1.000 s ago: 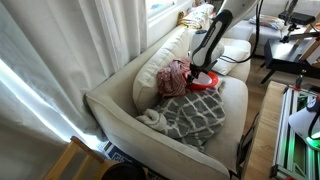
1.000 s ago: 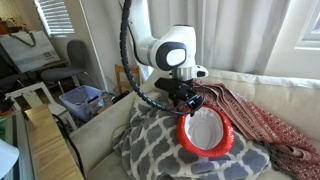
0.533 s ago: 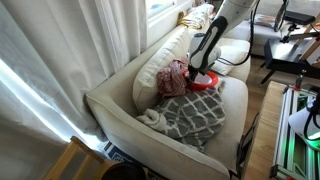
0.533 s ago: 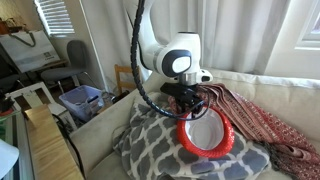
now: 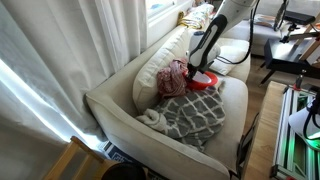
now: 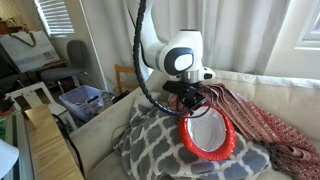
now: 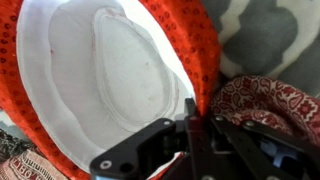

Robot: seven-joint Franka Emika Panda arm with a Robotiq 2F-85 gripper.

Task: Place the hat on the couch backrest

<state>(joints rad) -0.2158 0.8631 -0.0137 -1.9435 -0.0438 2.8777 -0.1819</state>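
End effector [image 6: 192,112] tight on hat [image 6: 208,136] brim

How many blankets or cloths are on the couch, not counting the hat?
2: a grey patterned blanket beneath the red hat, and a dark-red patterned cloth beside it. Others may be hidden.

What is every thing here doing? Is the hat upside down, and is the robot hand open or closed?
Red fabric hat with white lining: upside down, rim pinched, not on the backrest yet.
Gripper: fingers shut on the hat's rim.
Grey patterned blanket: rumpled on the seat, under the hat.
Red patterned cloth: bunched by the backrest.
Beige couch backrest: no hat on it.
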